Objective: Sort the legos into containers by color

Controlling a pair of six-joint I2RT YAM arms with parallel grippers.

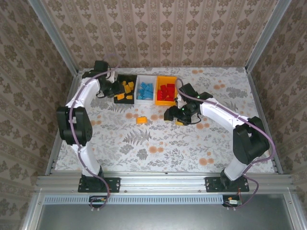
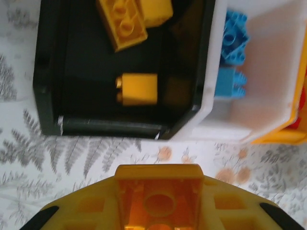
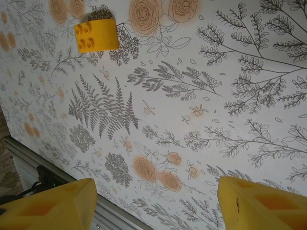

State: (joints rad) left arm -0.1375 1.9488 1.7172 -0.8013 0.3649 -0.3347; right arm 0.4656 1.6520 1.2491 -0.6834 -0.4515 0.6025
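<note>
The left tool (image 2: 158, 215) pinches 1 yellow lego (image 2: 158, 184), hollow underside toward the wrist camera. Just ahead sits the black container (image 2: 48, 86), its near wall crosswise to the tool, with yellow legos (image 2: 139, 88) inside. The right tool (image 3: 156, 206) hangs spread over the table (image 3: 216, 120). 1 loose lego (image 3: 96, 34) lies farther ahead, to its left, upright, studs up.
</note>
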